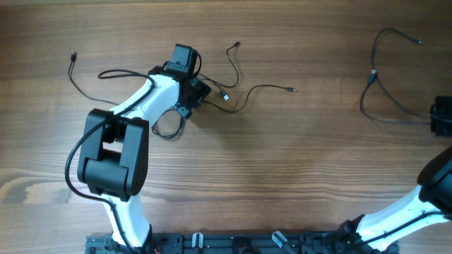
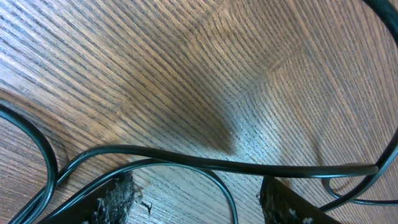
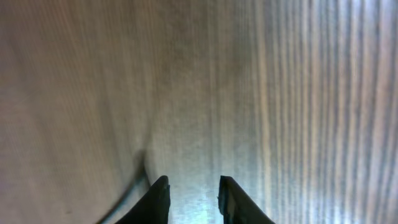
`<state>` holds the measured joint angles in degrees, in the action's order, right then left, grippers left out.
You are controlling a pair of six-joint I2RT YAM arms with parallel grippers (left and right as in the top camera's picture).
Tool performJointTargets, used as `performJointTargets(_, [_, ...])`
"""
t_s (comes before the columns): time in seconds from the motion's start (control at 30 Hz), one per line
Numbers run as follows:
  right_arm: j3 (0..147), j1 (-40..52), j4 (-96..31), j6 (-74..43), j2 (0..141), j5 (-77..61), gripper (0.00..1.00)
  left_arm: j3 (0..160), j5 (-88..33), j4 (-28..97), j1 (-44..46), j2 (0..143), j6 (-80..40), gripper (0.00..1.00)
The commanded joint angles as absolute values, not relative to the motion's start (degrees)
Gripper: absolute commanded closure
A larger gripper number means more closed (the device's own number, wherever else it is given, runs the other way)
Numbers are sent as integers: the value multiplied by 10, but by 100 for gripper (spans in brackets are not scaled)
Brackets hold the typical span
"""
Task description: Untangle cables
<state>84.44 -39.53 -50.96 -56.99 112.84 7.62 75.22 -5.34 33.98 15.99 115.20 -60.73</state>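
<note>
A tangle of thin black cables (image 1: 233,99) lies left of centre on the table, its plug ends fanning out around it. My left gripper (image 1: 200,90) is down on this tangle. In the left wrist view it (image 2: 196,183) is open, its fingers (image 2: 115,199) wide apart, with one cable (image 2: 217,163) crossing just past the tips and a loop (image 2: 231,199) lying between them. A separate cable (image 1: 374,74) lies at the far right and runs to my right gripper (image 1: 438,118). That gripper (image 3: 193,182) is open with bare wood between its fingers, and a blurred cable (image 3: 127,198) lies just left of it.
The wooden table (image 1: 296,162) has light grain. My left arm's white and black links (image 1: 116,152) stretch from the front edge up to the tangle. The right arm (image 1: 395,215) comes in from the lower right corner.
</note>
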Motion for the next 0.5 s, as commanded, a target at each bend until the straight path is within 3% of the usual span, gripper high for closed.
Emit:
performJointTargets(0.0, [840, -395, -510, -492, 1130, 107, 16, 733, -21, 341, 156, 1179, -600, 32])
performJointTargets(0.03, [843, -395, -517, -465, 1129, 108, 0, 733, -20, 341, 156, 1179, -600, 32])
performJointTargets(0.23, [884, -397, -531, -374, 1119, 83, 0, 733, -20, 341, 156, 1179, -600, 32])
performJointTargets(0.33, [890, -396, -504, -278, 1119, -28, 0, 733, -20, 339, 156, 1179, -600, 32])
performJointTargets(0.47, [889, -394, -501, -272, 1119, -51, 0, 733, -20, 337, 156, 1179, -600, 31])
